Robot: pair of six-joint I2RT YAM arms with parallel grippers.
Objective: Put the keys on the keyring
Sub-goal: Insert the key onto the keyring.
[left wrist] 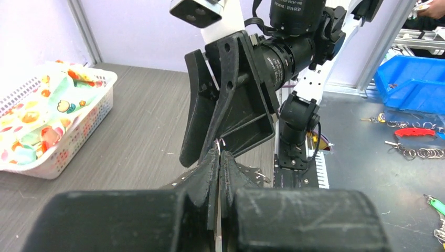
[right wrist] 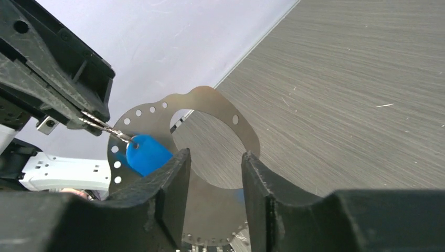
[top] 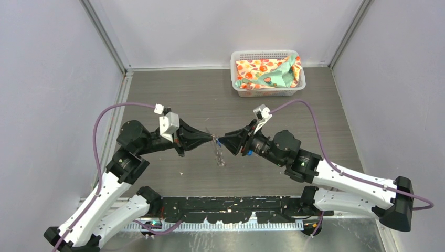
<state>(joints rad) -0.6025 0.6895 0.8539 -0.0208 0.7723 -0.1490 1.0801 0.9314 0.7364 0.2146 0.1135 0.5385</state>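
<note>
The keyring (right wrist: 220,107) is a thin flat silver loop with small holes along its band. It hangs edge-on over the table in the top view, keyring (top: 219,155). My left gripper (top: 212,138) is shut on its rim, and the thin metal shows between the pressed fingers (left wrist: 231,173). One key (right wrist: 149,155) with a blue head lies against the ring. A thin silver piece runs from the key's hole to the left gripper's tips. My right gripper (right wrist: 215,157) is open just beside the key, nothing between its fingers. It faces the left gripper tip to tip, right gripper (top: 224,140).
A white plastic basket (top: 262,52) with patterned cloth stands at the back right of the table. Off the table, in the left wrist view, a blue bin (left wrist: 414,84) and loose keys and rings (left wrist: 414,144) lie on a metal bench.
</note>
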